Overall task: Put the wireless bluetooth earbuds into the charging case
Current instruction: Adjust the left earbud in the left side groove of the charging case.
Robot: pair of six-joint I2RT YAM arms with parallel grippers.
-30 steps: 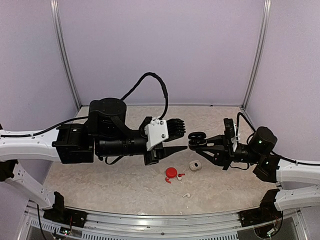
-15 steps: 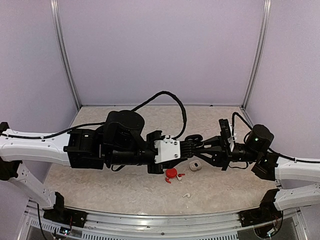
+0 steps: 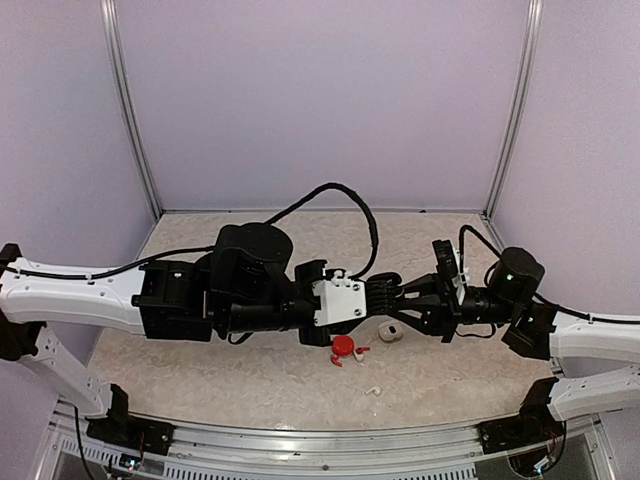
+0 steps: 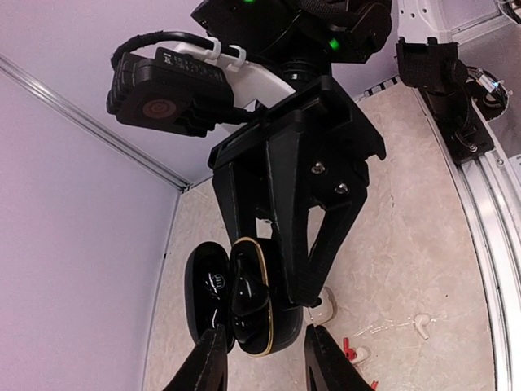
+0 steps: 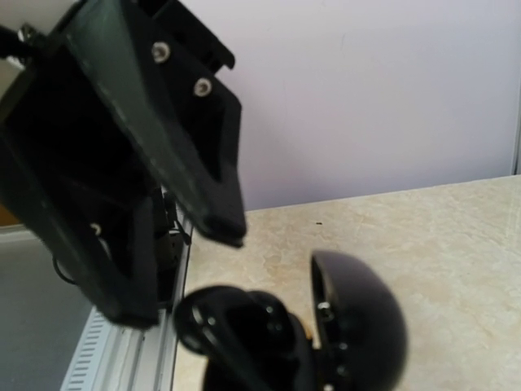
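The left gripper reaches in from nine o'clock, fingers narrowly parted just short of the open black charging case. The right gripper pinches the case from three o'clock, likely to steady it for loading. Black on black hides whether the left fingers carry a bud. The red earbuds and a white earbud lie on the table around six o'clock.
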